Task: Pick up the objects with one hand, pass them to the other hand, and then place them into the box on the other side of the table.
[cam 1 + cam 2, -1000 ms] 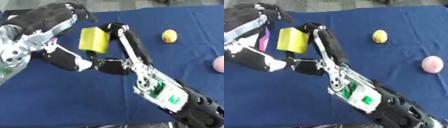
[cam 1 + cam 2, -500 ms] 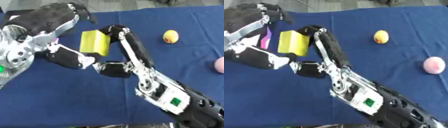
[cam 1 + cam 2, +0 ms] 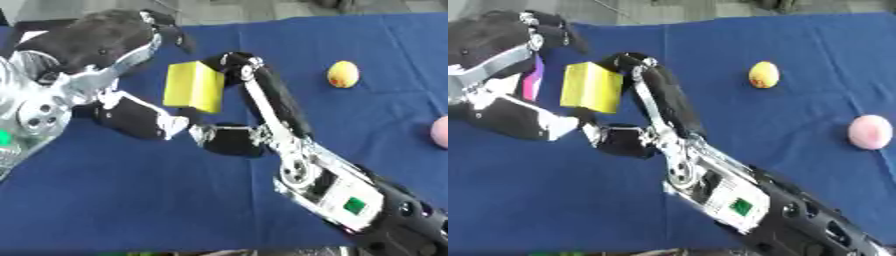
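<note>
We are mid-handover; our right hand (image 3: 249,107) pinches the yellow block (image 3: 194,87) above the blue table (image 3: 131,200); our left hand (image 3: 131,80) curls beside it, grip unclear; the yellow ball (image 3: 764,74) and pink ball (image 3: 870,132) wait untouched; no box shows.

block (image 3: 194,87): left of centre, between the two hands
left hand (image 3: 131,112): left of block
right hand (image 3: 249,97): right of block
egg (image 3: 343,74): far right on cloth (image 3: 131,200)
ball (image 3: 870,132): right edge, nearer than egg
</note>
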### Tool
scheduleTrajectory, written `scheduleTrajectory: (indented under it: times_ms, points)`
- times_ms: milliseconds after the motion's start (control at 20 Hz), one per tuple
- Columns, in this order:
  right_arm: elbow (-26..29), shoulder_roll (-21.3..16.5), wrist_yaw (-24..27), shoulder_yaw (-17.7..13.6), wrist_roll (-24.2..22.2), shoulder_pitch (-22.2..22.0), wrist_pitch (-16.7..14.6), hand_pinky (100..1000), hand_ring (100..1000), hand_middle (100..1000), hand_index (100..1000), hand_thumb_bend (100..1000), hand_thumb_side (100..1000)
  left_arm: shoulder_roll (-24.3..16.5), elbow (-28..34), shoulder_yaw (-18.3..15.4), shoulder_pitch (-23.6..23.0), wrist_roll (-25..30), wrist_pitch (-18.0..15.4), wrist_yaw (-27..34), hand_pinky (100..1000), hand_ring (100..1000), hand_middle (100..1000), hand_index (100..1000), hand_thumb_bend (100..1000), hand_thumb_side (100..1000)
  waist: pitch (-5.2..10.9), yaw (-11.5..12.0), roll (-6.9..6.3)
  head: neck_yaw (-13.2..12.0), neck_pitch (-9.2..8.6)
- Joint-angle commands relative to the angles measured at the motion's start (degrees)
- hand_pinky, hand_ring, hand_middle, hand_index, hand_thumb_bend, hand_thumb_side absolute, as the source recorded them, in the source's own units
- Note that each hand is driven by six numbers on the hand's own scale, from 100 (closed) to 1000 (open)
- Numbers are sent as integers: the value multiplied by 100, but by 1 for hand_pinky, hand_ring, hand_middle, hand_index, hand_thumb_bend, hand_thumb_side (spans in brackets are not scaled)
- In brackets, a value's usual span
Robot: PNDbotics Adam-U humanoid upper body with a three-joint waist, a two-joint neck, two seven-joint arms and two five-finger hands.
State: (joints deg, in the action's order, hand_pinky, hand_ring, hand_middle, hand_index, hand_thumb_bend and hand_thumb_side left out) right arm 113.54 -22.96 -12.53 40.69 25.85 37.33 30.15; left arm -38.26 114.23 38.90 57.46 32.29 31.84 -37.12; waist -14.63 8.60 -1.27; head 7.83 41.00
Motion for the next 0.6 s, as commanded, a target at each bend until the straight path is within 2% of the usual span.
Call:
scheduleTrajectory:
  times_ms: [50, 300, 600]
  points:
    - [105, -92, -62, -14, -6, 68, -57, 692, 560, 450, 519, 100, 100, -47, -12, -15, 76, 137, -3, -69, 829, 828, 788, 841, 375, 344, 105, -2, -4, -2, -30]
    - [105, -111, -91, -8, -30, 63, -103, 691, 560, 449, 518, 100, 100, -20, -85, -7, 79, 190, -66, -108, 827, 826, 785, 845, 375, 334, 111, -2, -5, 0, -33]
    - [105, -117, -140, 48, -157, 62, -189, 693, 560, 450, 518, 100, 100, 96, -305, 40, 82, -40, -72, -100, 822, 820, 772, 839, 352, 360, 113, -4, 4, 9, -35]
